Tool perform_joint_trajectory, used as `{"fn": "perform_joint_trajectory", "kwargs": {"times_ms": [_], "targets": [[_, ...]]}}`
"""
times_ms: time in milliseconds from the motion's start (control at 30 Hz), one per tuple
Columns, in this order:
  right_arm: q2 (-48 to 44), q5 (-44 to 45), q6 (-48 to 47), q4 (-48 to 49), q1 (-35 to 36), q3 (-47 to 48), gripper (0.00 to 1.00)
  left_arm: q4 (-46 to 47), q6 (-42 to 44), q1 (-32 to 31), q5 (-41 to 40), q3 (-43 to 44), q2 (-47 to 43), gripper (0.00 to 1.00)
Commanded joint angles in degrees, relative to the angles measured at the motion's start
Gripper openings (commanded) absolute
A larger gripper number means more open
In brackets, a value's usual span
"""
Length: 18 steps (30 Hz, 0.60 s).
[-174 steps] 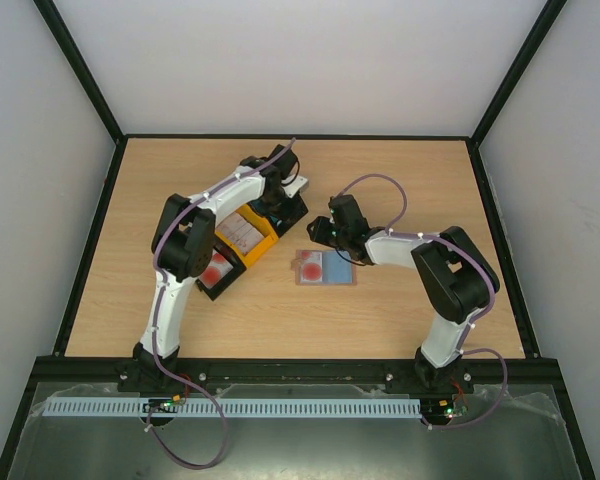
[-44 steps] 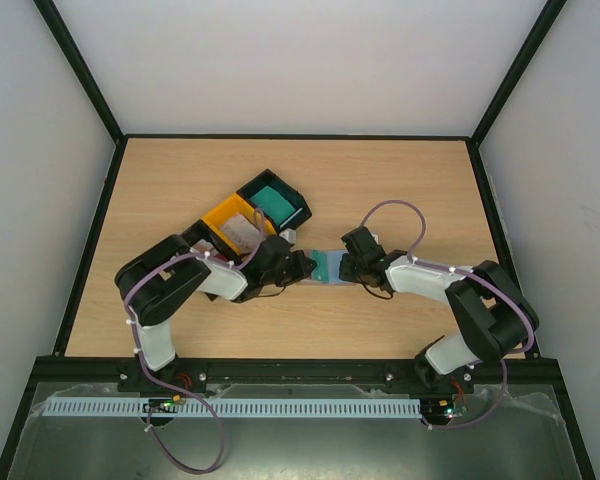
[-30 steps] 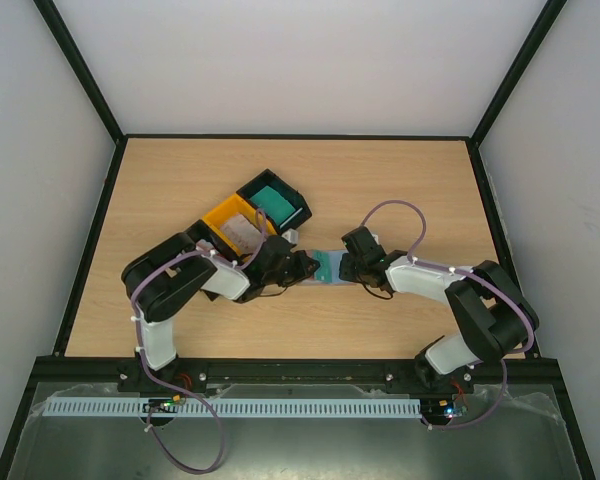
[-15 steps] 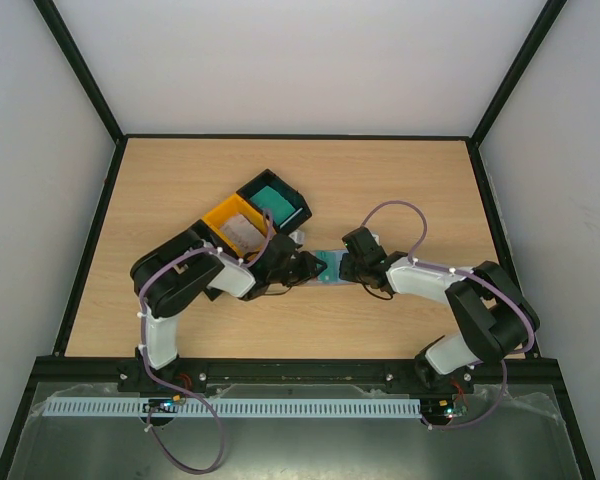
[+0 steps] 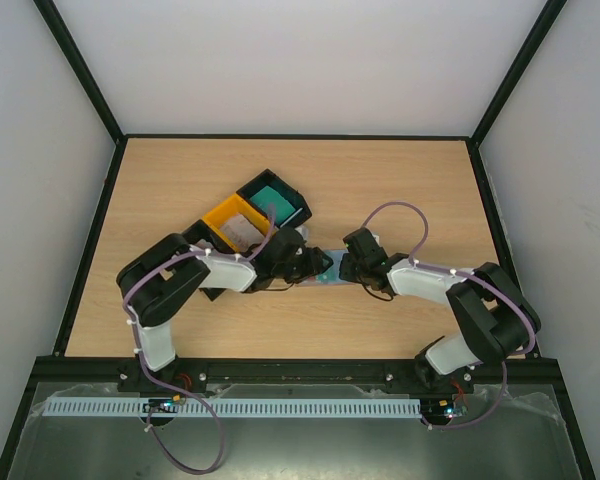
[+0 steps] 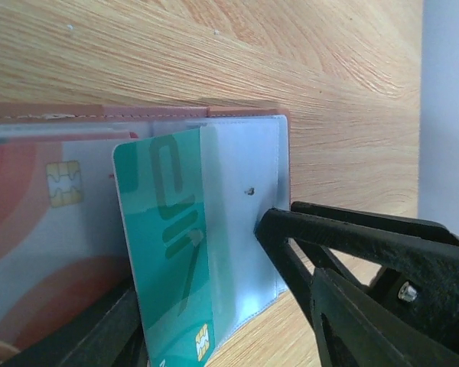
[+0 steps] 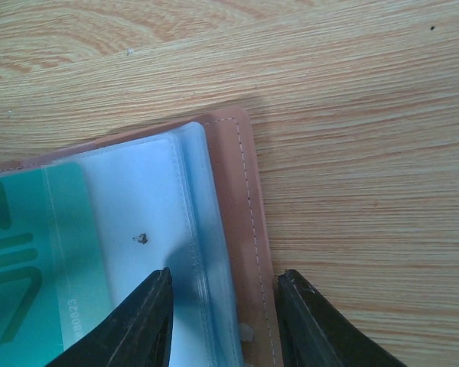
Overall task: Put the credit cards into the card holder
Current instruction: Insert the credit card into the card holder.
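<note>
The card holder (image 7: pixel 241 199) lies open and flat on the wooden table (image 5: pixel 400 190), about mid-table between the two grippers, just near-right of the trays. Its pinkish-brown cover frames pale blue-grey and clear pockets.

In the left wrist view, a teal card (image 6: pixel 164 252) sits partly inside the right-hand clear pocket (image 6: pixel 245 176). Its right part is under the plastic and its left part sticks out. Beside it, to the left, a red-and-white card (image 6: pixel 30 222) with a chip fills the neighbouring pocket.

The left gripper (image 6: pixel 223 287) is spread wide and grips nothing. One finger stands at the teal card's left edge, and whether it touches the card I cannot tell. The other finger stands well clear on the right.

The right gripper (image 7: pixel 223 274) is at the holder's right edge with its jaws part-open, astride the stitched rim. One finger is over the clear pocket and the other is over the bare wood just past the cover. From the left wrist view, a right fingertip (image 6: pixel 271 225) rests on the pocket's right side. It is not clamped on the holder.

Far-left of the holder, a yellow tray (image 5: pixel 220 215) holds pale cards (image 5: pixel 242 232). The black tray (image 5: pixel 253 179) touching it on the far side holds a stack of teal cards (image 5: pixel 273 200).
</note>
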Motion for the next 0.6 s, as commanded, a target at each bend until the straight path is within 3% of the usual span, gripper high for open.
{"fn": "perform_joint_trajectory", "kwargs": {"times_ms": [0, 267, 567], "targets": [[0.2, -1.7, 1.2, -2.2, 0.5, -1.8, 0.36, -12.6, 1.6, -0.9, -3.6, 3.3, -2.1, 0.59], [-0.1, -1.6, 1.6, -1.9, 0.5, -1.6, 0.36, -23.8, 4.9, -2.1, -10.0, 7.2, -3.2, 0.71], [-0.1, -2.2, 2.1, -1.1, 0.5, -2.0, 0.36, -28.5, 8.4, -4.3, -13.1, 11.0, -0.2, 0.61]]}}
